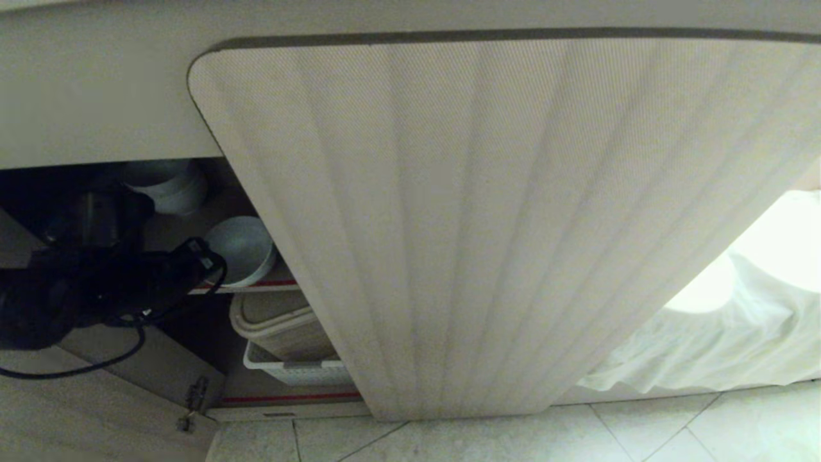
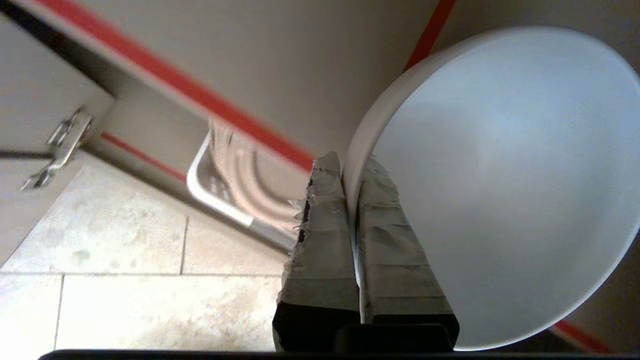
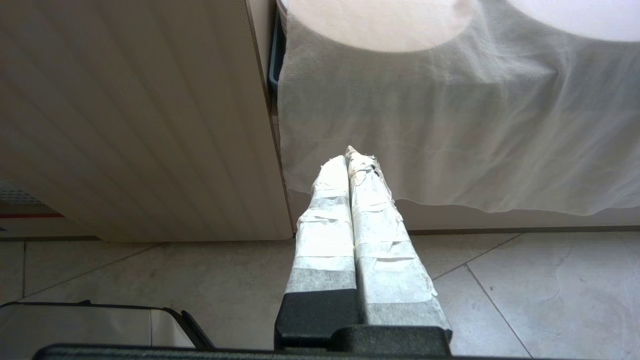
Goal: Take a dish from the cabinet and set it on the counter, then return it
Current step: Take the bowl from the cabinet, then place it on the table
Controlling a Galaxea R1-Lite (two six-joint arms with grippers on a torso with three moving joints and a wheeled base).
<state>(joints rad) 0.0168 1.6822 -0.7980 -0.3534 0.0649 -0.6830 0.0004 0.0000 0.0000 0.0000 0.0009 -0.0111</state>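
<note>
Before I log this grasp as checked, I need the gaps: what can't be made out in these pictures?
- Head view: the left gripper is dark against the cabinet interior; its hold on the dish is unreadable there.
- Head view: the ribbed door hides most shelves, and the stacked bowls sit in shadow.
- Left wrist view: the dish's far rim is cut off; no dark mark shows.
- Counter: in neither wrist view.
- Right wrist view: the right gripper faces a white cloth covering whatever lies behind.
</note>
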